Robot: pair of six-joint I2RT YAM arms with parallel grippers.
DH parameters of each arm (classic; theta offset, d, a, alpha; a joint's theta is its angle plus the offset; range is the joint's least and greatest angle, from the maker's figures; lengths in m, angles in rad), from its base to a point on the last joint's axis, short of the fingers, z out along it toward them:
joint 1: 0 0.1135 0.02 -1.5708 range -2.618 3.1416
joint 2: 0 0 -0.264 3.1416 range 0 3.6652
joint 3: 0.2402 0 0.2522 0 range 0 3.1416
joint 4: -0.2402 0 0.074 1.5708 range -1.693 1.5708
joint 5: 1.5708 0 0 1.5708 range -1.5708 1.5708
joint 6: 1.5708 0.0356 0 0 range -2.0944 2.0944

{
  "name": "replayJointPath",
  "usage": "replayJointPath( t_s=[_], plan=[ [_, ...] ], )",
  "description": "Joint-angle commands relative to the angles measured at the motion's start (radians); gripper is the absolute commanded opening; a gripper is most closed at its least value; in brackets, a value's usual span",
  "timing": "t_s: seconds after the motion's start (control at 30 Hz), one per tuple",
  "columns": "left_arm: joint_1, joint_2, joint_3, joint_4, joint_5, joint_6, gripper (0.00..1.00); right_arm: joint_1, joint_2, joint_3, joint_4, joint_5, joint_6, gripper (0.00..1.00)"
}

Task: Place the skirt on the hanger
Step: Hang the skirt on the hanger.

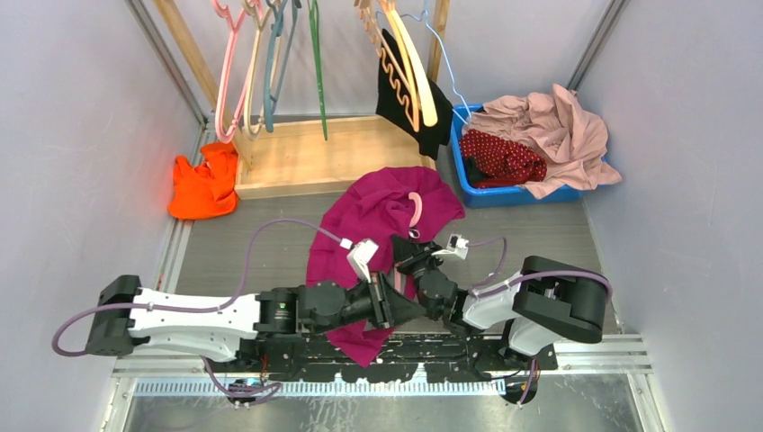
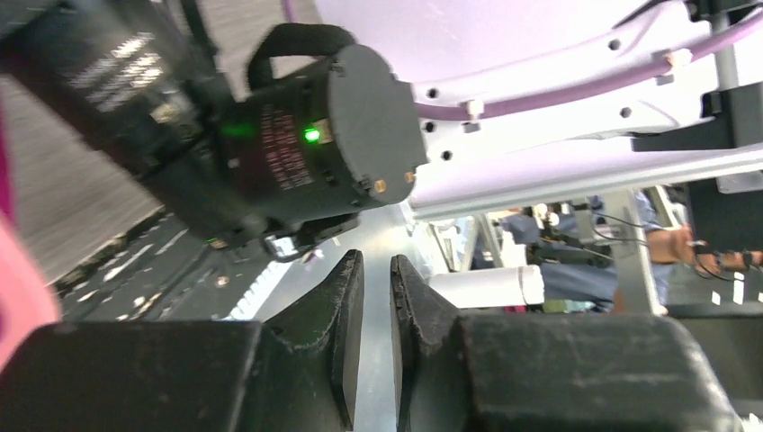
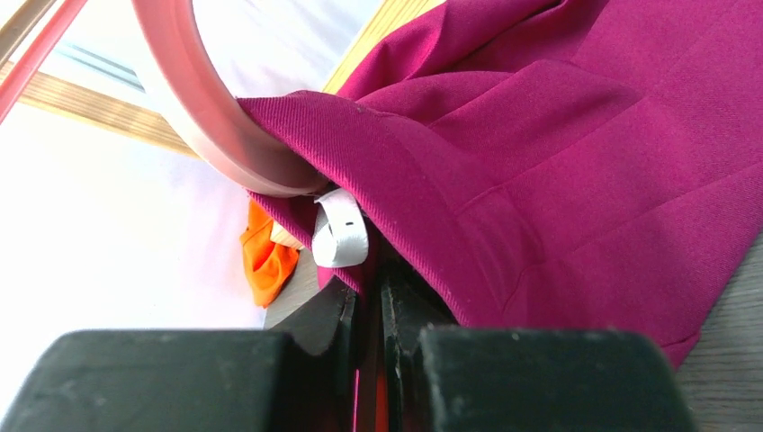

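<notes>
Grey planks make up the table [image 1: 225, 247], with both arms low across its near edge. The right pincer [image 3: 369, 290] is pressed together on a fold of the plain magenta fabric garment [image 3: 558, 162], beside a small white ribbon loop [image 3: 340, 230]. Just above that pinch a rounded pink plastic hook [image 3: 211, 117] pokes out of the cloth. The left pincer [image 2: 376, 270] is barely parted, a thin slit between its fingers and nothing in it; it faces the right arm's dark joint with a green light [image 2: 311, 135].

Well away, toward the upper right of the top view, the dark red white-dotted fabric skirt [image 1: 504, 157] lies in a blue plastic bin [image 1: 460, 144] beside a crumpled pale pink garment [image 1: 565, 135]. The thin pink plastic hanger [image 1: 227, 76] hangs at the upper left, with a crumpled orange cloth [image 1: 205, 184] below it.
</notes>
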Motion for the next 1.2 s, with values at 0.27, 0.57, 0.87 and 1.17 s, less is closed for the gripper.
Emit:
replayJointPath(
  t_s=[0.27,0.57,0.87,1.17],
  plan=[
    [0.000,-0.217,-0.006,-0.778,-0.253,-0.087,0.20,-0.026,0.167,0.002,0.219,-0.045,-0.005,0.27],
    [0.001,-0.148,0.008,-0.800,-0.254,-0.076,0.19,-0.053,-0.064,0.059,-0.402,-0.235,0.116,0.51],
    [0.001,-0.084,0.045,-0.775,-0.240,-0.036,0.19,-0.069,-0.409,0.334,-1.435,-0.450,-0.038,0.69],
    [0.002,-0.081,0.051,-0.766,-0.230,-0.026,0.19,-0.104,-0.491,0.556,-1.904,-0.524,-0.180,0.68]
  ],
)
